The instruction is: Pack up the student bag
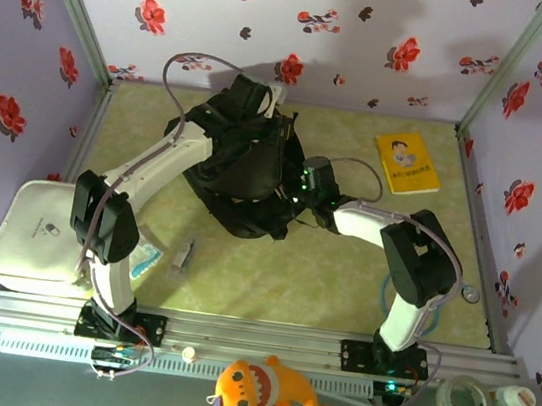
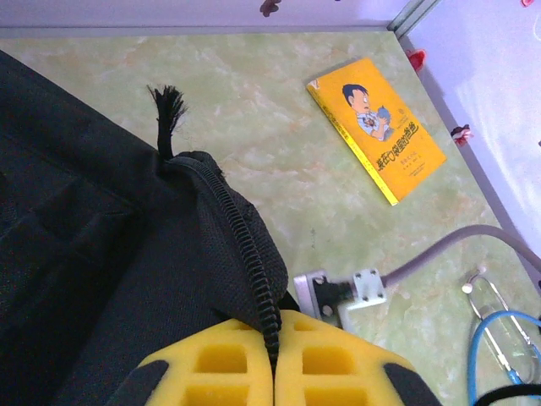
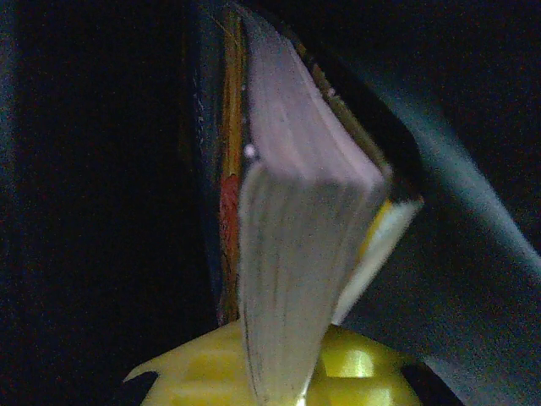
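**Both grippers are busy at the bag**

The student bag (image 1: 240, 173) is lying in the middle of the table, a bit toward the far side. It is the big black thing between your two arms.

Your left gripper (image 2: 272, 338) is reaching to the far end of the bag. Its yellow fingers (image 2: 220, 368) are pressing tight together. They are pinching the bag's edge right at the zip (image 2: 245, 241), so almost no gap is showing between them.

Your right gripper (image 3: 283, 372) is pushing in at the right side of the bag, and all around it is looking dark. Its jaws are squeezing a thick book (image 3: 296, 228). The book is standing up from the fingers with its page edges facing the camera.

A yellow book (image 1: 407, 162) is lying flat at the far right, well apart from the bag. A white case (image 1: 40, 231) is sitting at the near left. An orange toy (image 1: 265, 389) is lying on the near edge, between the two arm bases.
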